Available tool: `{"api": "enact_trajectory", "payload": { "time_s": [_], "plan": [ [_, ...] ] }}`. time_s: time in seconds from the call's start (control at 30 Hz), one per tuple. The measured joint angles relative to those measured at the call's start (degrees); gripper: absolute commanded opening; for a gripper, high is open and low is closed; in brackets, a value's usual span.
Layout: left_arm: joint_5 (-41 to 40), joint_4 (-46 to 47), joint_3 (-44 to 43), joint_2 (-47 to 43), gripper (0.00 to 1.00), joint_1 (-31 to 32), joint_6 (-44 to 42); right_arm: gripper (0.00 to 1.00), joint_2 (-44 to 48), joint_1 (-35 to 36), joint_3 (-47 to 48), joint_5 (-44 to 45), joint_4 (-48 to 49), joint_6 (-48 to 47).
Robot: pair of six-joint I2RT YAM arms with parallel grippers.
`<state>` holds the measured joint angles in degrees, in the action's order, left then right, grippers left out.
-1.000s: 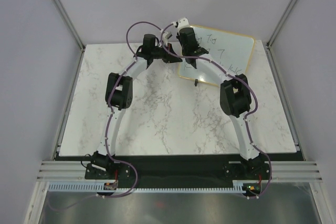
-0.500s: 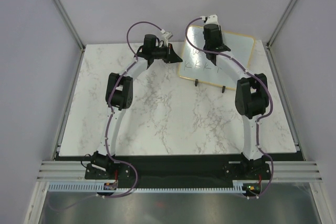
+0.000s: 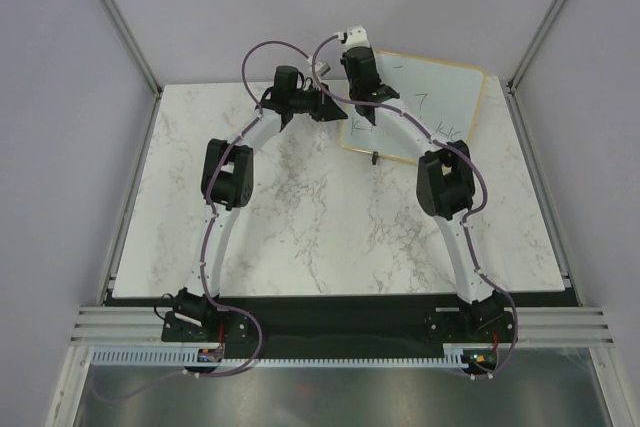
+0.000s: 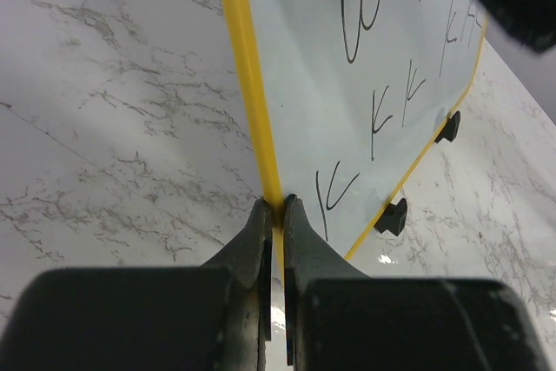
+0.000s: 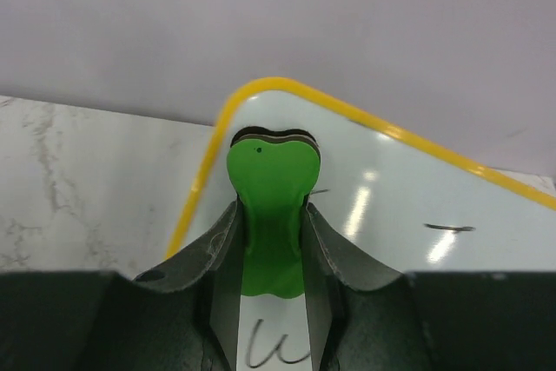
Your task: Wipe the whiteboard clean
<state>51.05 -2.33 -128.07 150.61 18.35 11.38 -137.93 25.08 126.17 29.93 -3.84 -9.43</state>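
Right, from the top view I have the whiteboard [image 3: 440, 97] lying at an angle on the far right part of the marble table [image 3: 200, 227], with the left gripper [image 3: 335, 110] at its left edge and the right gripper [image 3: 358, 65] over its far left corner; a few dark marks show on the white. On the left wrist view, my left gripper [image 4: 274, 208] is pinched tight on the board's yellow frame [image 4: 248, 67], steadying it, and I can read a W and several K's [image 4: 382, 115] near the two black clip feet [image 4: 393, 216]. On the right wrist view, the right gripper [image 5: 271, 215] clamps the green eraser [image 5: 271, 171], which sits at the rounded corner of the board [image 5: 391, 206]. I judge the wiping is under way but unfinished. Next I'd drag the eraser down across the letters, keeping pressure even and the left grip firm.
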Motion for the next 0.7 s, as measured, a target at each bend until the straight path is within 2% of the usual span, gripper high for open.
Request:
{"api": "enact_trajectory", "payload": {
  "time_s": [0.13, 0.3, 0.6, 0.7],
  "plan": [
    [-0.1, -0.2, 0.0, 0.0, 0.02, 0.0, -0.4, 0.00, -2.8, 2.1, 2.7, -0.6, -0.1, 0.0],
    [-0.5, -0.2, 0.0, 0.0, 0.02, 0.1, -0.8, 0.00, -2.6, 1.4, 2.4, 1.2, 0.1, 0.5],
    [-0.9, -0.4, 0.0, -0.1, 0.02, 0.1, -1.7, 0.00, 8.6, -5.8, -12.0, 5.8, 0.3, 1.7],
    [-0.9, -0.7, 0.0, -0.2, 0.02, 0.1, -2.1, 0.00, 10.5, -8.4, -13.5, 6.6, 0.2, 2.0]
  ]
}}
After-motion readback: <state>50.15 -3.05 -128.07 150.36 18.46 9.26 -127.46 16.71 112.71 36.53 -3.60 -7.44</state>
